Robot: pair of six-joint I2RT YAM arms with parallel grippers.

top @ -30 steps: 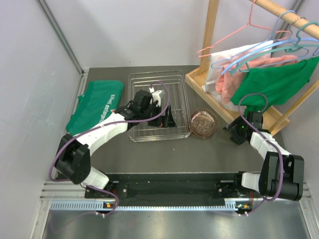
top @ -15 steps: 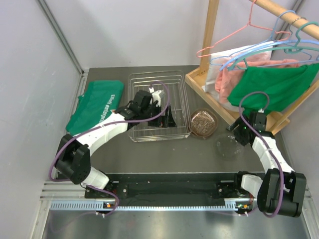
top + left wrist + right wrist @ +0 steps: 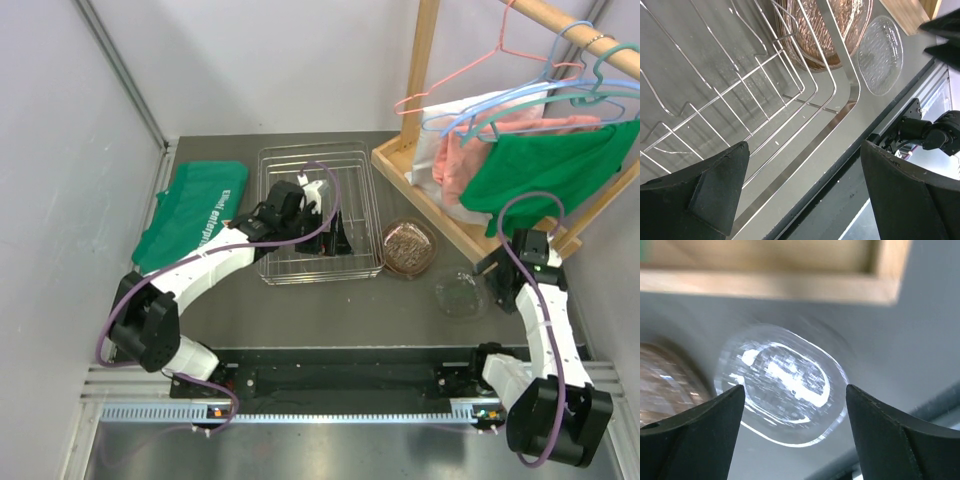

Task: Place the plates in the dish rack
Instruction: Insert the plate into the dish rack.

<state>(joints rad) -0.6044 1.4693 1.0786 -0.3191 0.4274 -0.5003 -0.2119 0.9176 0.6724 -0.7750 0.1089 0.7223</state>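
Plates (image 3: pixel 408 247) lie on the surface (image 3: pixel 330 310) right of the dish rack (image 3: pixel 315 150); both pincers are spread, gripping nothing.
The clear plate (image 3: pixel 461 295), lower right overhead, lies flat on the table below the open right pincer (image 3: pixel 794 387). The left pincer (image 3: pixel 804 145) hangs over the rack's corner. The green bag (image 3: pixel 190 210) has white lettering too small to read.

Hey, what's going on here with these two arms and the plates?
Two robot arms are loading glass plates into a wire rack. The left gripper hangs open over the rack, holding nothing. The right gripper is open, facing a clear plate that lies flat on the table right of the rack. A brown plate lies between that one and the rack. Neither plate is loaded yet.
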